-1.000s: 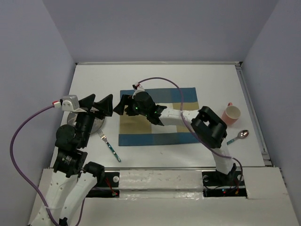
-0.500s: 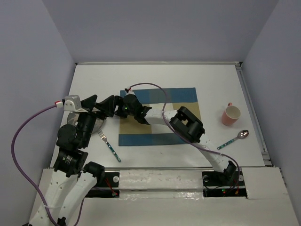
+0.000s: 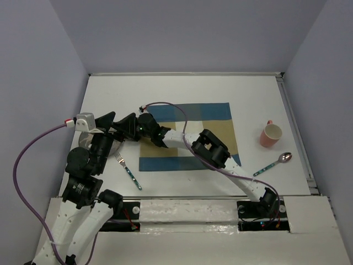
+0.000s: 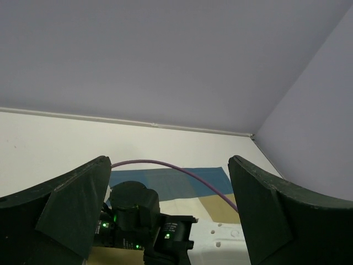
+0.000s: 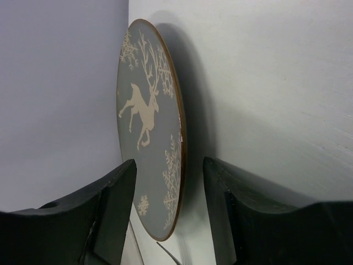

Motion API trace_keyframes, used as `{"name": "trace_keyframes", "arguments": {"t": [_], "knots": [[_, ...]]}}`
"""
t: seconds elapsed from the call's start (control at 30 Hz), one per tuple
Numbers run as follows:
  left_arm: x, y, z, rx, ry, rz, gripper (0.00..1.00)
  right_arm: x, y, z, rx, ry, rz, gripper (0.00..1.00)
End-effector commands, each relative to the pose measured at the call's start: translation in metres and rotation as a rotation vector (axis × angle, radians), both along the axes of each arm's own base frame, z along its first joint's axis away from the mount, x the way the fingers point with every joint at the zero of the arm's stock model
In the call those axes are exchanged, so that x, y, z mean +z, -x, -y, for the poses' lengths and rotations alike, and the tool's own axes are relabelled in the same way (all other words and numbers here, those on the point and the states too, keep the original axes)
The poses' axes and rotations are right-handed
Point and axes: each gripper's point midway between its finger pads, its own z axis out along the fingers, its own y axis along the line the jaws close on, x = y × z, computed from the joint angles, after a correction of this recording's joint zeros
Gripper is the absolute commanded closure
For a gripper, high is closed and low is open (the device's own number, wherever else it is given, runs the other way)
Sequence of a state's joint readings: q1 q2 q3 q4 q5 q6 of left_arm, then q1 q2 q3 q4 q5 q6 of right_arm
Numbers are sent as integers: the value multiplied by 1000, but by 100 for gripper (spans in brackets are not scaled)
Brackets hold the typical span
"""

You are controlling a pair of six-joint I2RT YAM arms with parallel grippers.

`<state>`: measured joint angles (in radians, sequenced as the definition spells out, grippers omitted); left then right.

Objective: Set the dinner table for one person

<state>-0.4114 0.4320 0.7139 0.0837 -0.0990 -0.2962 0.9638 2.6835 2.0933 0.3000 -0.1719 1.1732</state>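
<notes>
The dinner table (image 3: pixel 182 91) is the white tabletop. A grey plate (image 3: pixel 84 139) with a white deer and snowflakes lies at its left, mostly hidden under my left arm. My right gripper (image 3: pixel 126 136) reaches left across the checked placemat (image 3: pixel 190 141). It is open. In the right wrist view (image 5: pixel 177 212) its fingers straddle the plate's near rim (image 5: pixel 148 118) without touching it. My left gripper (image 3: pixel 121 122) is open and empty, raised above the plate. In its wrist view (image 4: pixel 165 210) it faces my right wrist (image 4: pixel 138 221). A fork (image 3: pixel 128 170) lies by the placemat's left corner.
A pink cup (image 3: pixel 271 134) stands at the right, with a spoon (image 3: pixel 273 163) in front of it. The fork's tines (image 5: pixel 174 258) show just below the plate. My right arm's purple cable (image 3: pixel 165 105) arches over the placemat. Grey walls enclose the table.
My right arm has stretched further left across the placemat, bringing its open gripper up to the plate's rim. My left arm has hardly moved.
</notes>
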Motion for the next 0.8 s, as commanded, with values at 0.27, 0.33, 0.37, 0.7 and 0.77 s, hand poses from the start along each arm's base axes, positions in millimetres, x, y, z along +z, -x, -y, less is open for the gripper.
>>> {"name": "trace_keyframes", "arguments": {"t": [0.27,0.33,0.37,0.7,0.77], "knots": [[16,12,-5,5,10,70,1,-1,19,-18,84,-109,-110,56],[17,12,-6,5,13,71,1,-9,19,-19,88,-87,-119,58],[17,12,-5,3,12,71,1,-5,18,-21,90,-96,-114,60],[20,19,-12,21,21,93,1,-2,23,-24,85,-154,-116,94],[21,19,-11,18,22,95,1,14,20,-26,84,-183,-79,100]]}}
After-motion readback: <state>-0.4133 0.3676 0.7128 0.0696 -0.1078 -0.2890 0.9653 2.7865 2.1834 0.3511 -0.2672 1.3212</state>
